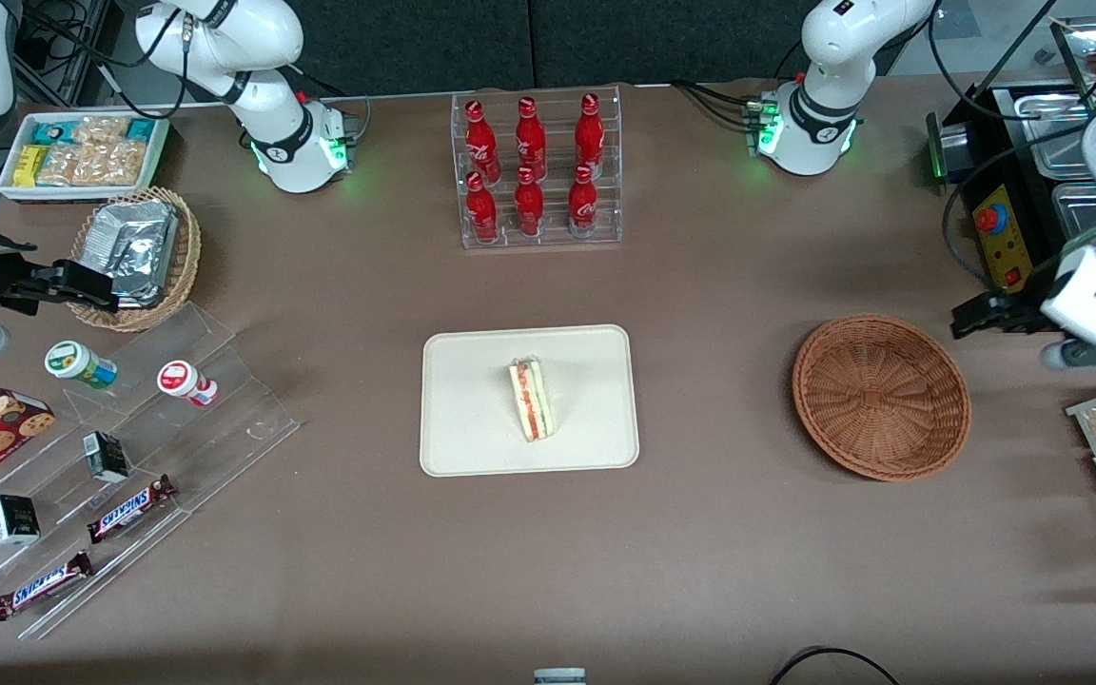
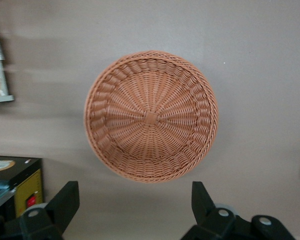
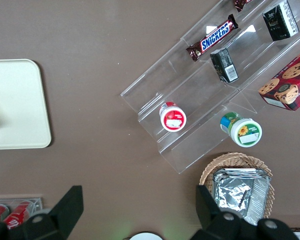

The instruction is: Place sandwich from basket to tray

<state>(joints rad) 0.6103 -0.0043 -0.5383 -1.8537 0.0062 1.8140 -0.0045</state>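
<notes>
Sandwich (image 1: 533, 399) on tray (image 1: 472, 447); gripper (image 2: 132, 202) open above basket (image 2: 151, 116).

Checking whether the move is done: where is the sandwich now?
In the front view the sandwich lies on the tray; the basket is empty, the open gripper above it.

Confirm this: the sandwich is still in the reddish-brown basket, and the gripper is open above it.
Not right. The basket is empty; the sandwich lies on the tray, as the front view shows. The gripper is indeed open above the basket.
</notes>
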